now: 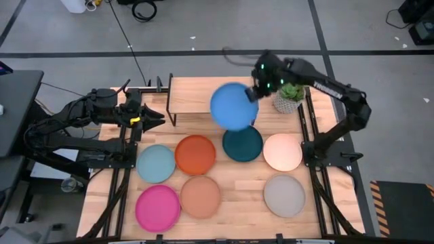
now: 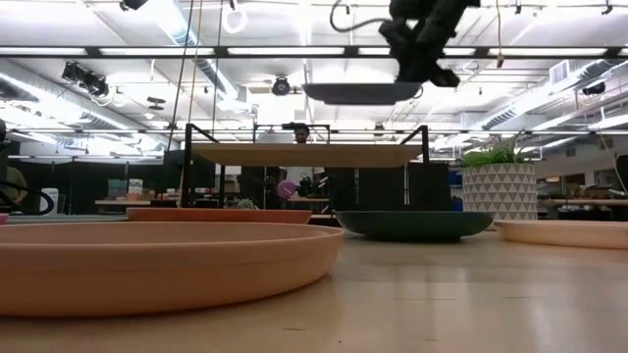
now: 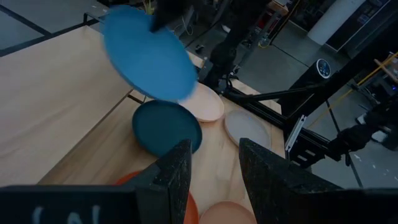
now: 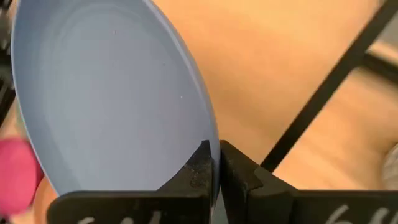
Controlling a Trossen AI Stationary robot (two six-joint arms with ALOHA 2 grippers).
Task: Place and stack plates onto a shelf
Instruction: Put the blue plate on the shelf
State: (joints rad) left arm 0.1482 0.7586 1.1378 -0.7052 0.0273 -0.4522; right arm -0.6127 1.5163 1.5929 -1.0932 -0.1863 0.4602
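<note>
My right gripper [image 1: 255, 92] is shut on the bright blue plate [image 1: 233, 106], which it holds in the air over the right end of the shelf [image 1: 196, 95]. The low view shows this plate [image 2: 361, 93] well above the shelf's plank top [image 2: 304, 154]. On the table lie the light blue [image 1: 156, 163], orange [image 1: 195, 153], dark teal [image 1: 242, 144], cream [image 1: 283, 151], magenta [image 1: 157, 207], tan [image 1: 200, 196] and grey [image 1: 284, 195] plates. My left gripper [image 3: 214, 167] is open and empty by the shelf's left end. My right gripper pinches the bright blue plate's rim [image 4: 210, 138] between its two fingers, at the plate's far right edge. The fingers reach in from the table's far right. The plate is lifted clear and about level, jutting out from the fingers over the shelf.
A potted plant in a white patterned pot [image 1: 289, 99] stands right of the shelf, close to my right arm. The dark teal plate lies just in front of the shelf's right end. Black frame rails [image 1: 313, 135] run along the table's left and right sides.
</note>
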